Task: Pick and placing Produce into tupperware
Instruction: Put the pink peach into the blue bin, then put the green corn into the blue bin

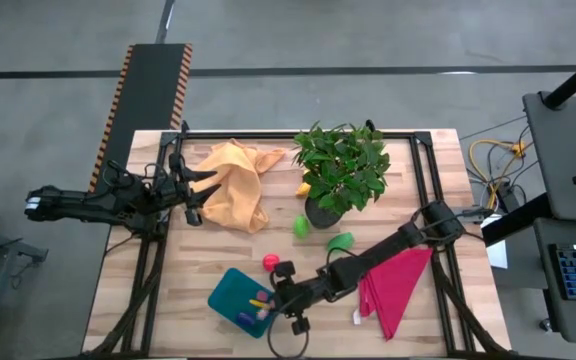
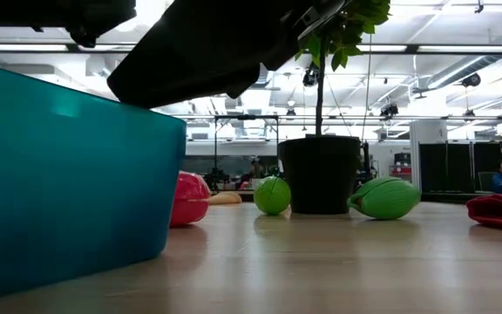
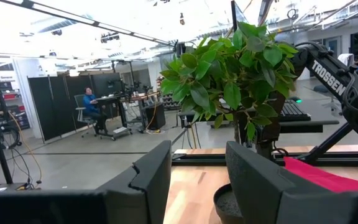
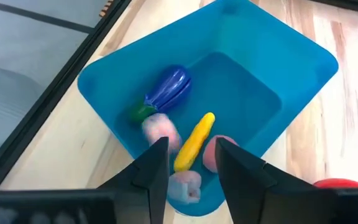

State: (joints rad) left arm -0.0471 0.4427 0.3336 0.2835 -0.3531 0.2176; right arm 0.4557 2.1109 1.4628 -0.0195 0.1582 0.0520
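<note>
1. The teal-green rectangular plastic tub (image 1: 236, 293) sits near the front edge of the wooden desk (image 1: 198, 260), left of the middle.
2. Inside the tub lie a purple toy eggplant (image 4: 168, 88), a yellow toy banana (image 4: 194, 140) and three pale pink toy pieces, one of them (image 4: 161, 130) beside the banana.
3. The right gripper (image 4: 191, 163) hangs over the tub's right end, its two dark fingers apart with nothing between them.
4. A red round toy fruit (image 1: 270, 262) rests just beyond the tub; a round green toy fruit (image 1: 301, 227) and an oval green toy vegetable (image 1: 340, 242) lie by the black pot of the leafy plant (image 1: 340, 168).
5. The left gripper (image 1: 196, 194) waits at the left edge beside the crumpled orange-yellow cloth (image 1: 235, 185), fingers apart and empty.
6. A folded magenta cloth (image 1: 396, 285) lies toward the front right corner.
</note>
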